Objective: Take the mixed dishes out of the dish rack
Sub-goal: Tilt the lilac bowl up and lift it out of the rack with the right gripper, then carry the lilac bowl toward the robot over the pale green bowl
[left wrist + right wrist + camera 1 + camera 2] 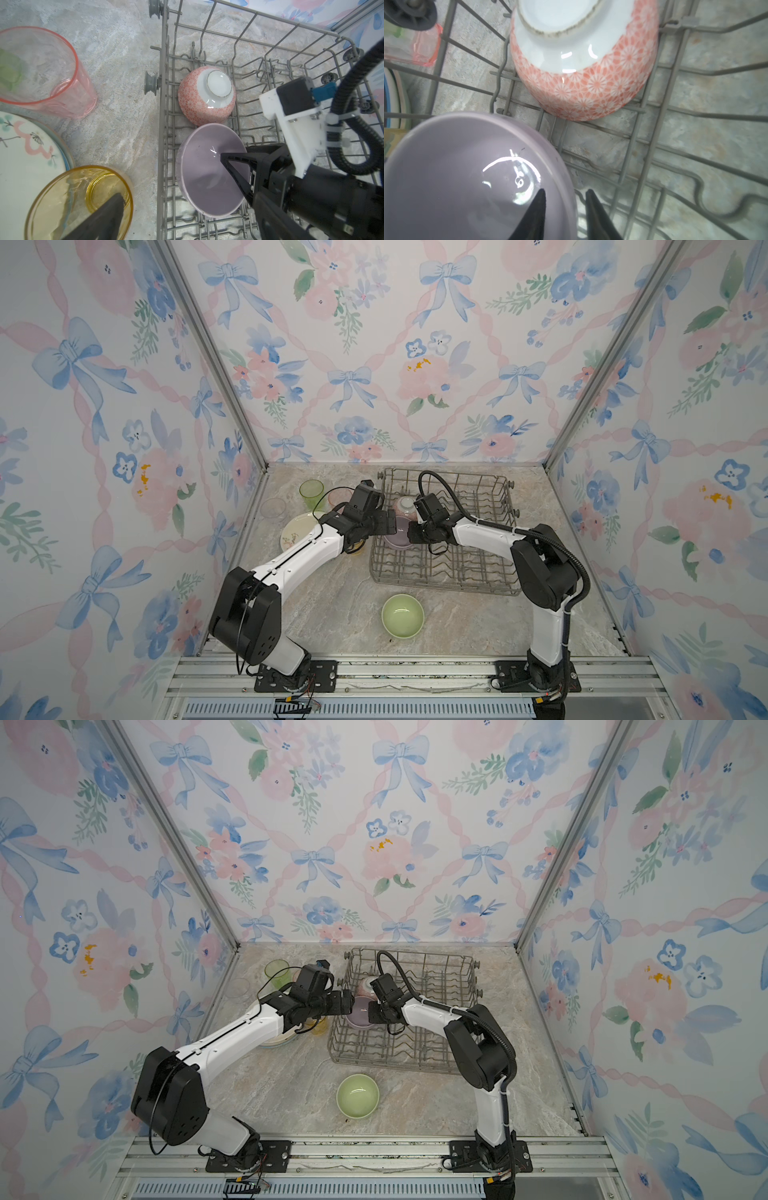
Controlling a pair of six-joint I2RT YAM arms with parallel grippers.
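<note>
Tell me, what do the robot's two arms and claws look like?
Both are white shells with chunky black joints on black bases. The left arm carries a thin black wire; the right arm carries a thick ribbed black hose, zip-tied on. The right claw ends in two slim, pointed black fingers.

Floral bow wallpaper walls on 3 sides, alu frame posts, marbled grey-beige tabletop, even light.

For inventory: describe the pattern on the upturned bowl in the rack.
Upturned bowl: coral-and-white starburst flowers, plain white base; clearest in the right wrist view.
</note>
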